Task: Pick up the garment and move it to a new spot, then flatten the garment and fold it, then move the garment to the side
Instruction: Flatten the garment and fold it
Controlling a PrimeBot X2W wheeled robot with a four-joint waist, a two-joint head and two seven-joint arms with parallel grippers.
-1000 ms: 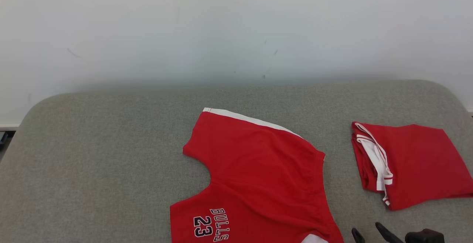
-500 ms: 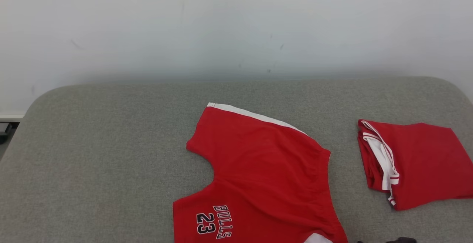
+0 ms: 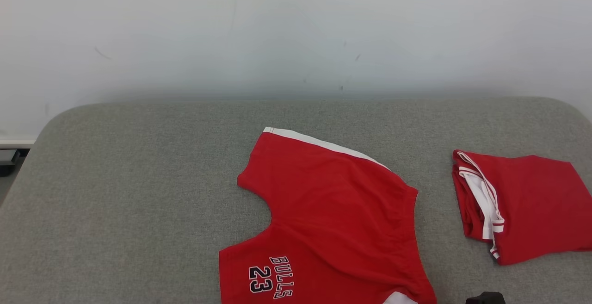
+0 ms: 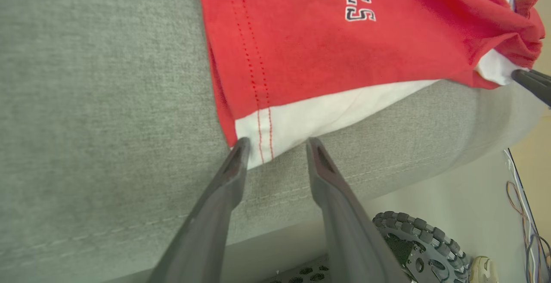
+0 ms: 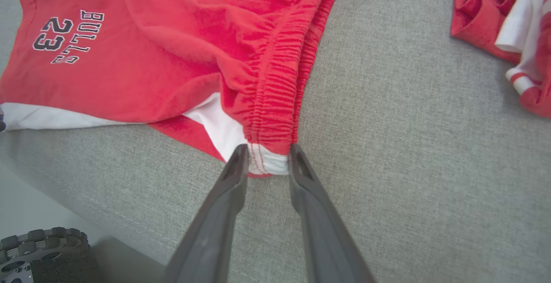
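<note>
Our left end effector (image 4: 277,145) stands spread, its 2 fingers (image 4: 215,205) straddling the white hem corner of the red shorts (image 3: 333,211) lying on the grey cushion (image 3: 138,179). Our right end effector (image 5: 267,156) flanks the waistband corner, touching it; we cannot tell whether it pinches.

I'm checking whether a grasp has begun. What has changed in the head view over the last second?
The right gripper has sunk below the bottom edge: its fingers showed a second ago, now just a dark tip does. The whole picture slid slightly right, so the camera moved, not the cloth. The red Bulls shorts and the folded red garment lie as before on the grey cushion; nothing is lifted.
</note>
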